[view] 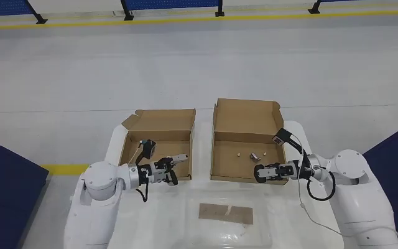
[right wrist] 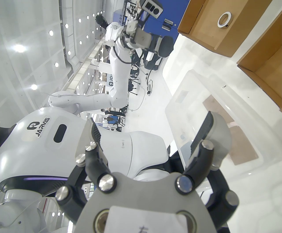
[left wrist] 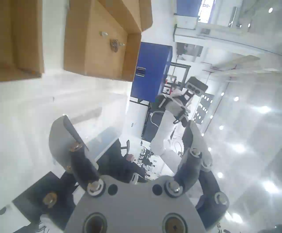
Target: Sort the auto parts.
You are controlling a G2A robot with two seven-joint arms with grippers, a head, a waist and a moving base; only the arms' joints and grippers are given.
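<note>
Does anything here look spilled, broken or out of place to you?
Nothing looks spilled or broken. The small metal parts lie inside the right cardboard box, a ring in the left box. The only oddity is a flat scrap of cardboard lying in the clear bin in front, hardly an auto part.

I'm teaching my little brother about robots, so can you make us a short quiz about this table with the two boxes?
1. True or false: the left gripper is holding a metal part.
2. What lies in the right box? A) small metal parts B) a blue cup C) nothing
3. Fill in: the white ring lies in the ____ cardboard box.

Key: 1 false, its fingers are open and empty; 2 A; 3 left.
</note>
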